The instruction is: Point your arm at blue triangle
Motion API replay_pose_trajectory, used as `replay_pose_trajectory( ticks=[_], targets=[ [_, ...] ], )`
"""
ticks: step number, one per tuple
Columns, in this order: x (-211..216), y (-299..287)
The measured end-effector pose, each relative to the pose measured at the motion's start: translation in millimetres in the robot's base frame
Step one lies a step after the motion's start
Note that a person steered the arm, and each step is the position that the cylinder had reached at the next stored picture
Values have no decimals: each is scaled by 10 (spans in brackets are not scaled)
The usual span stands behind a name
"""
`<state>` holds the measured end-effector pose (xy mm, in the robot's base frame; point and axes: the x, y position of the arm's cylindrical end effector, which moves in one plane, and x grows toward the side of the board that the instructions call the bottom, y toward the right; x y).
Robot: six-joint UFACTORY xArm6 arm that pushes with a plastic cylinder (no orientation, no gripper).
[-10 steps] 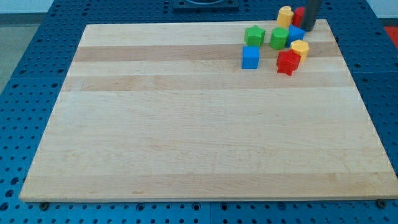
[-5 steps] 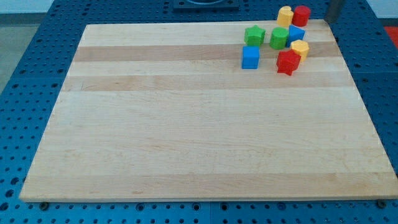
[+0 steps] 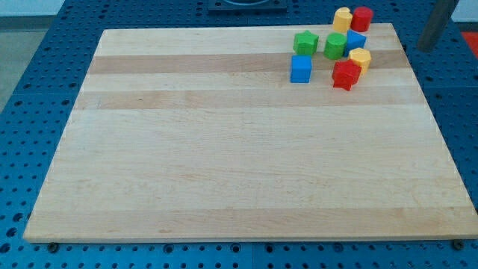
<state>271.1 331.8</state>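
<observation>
Camera view is showing the small blue triangle block [image 3: 356, 39] sitting among other blocks near the wooden tabletop [image 3: 239, 164] top right. The rod's tip [image 3: 427, 48] is hanging off the board, well apart, touching nothing. Pointing is looking undone.

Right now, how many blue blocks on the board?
2. The blue cube sits at the cluster's left edge, below the green star. The blue triangle is wedged between the green block and the yellow block. None looks hidden.
</observation>
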Motion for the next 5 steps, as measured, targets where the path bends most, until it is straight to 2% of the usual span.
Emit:
replay_pose_trajectory(
  ticks=[2, 5],
  targets=[
    [-154, -158],
    [-47, -658]
  ],
)
